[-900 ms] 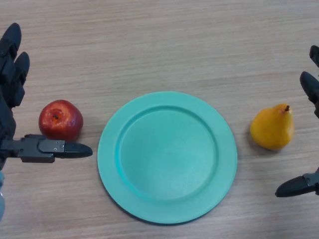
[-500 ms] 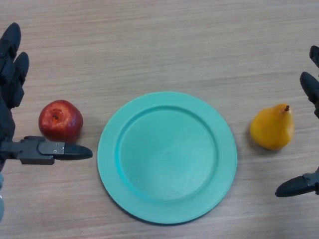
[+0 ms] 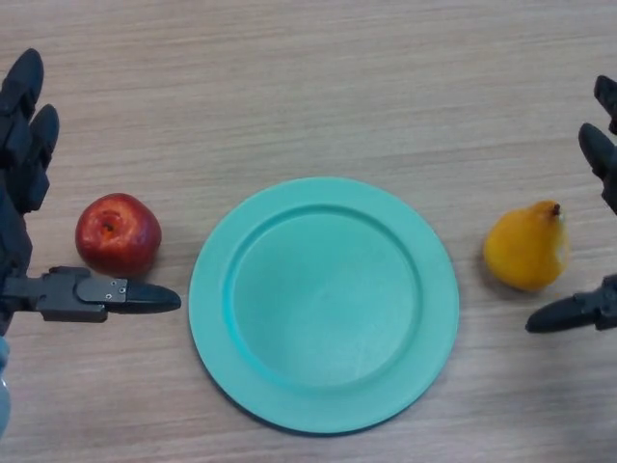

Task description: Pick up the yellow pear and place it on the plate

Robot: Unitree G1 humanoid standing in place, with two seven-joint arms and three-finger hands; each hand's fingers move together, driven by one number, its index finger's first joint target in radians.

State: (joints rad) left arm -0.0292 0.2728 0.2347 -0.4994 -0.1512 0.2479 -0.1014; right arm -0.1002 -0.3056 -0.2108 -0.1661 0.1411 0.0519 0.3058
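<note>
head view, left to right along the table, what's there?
Left hand → red apple → teal plate → yellow pear → right hand.

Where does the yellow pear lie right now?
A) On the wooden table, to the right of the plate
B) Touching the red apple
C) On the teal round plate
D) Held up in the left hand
A: the yellow pear rests on the wooden table, clear of the teal round plate, just left of the open right hand.
</note>
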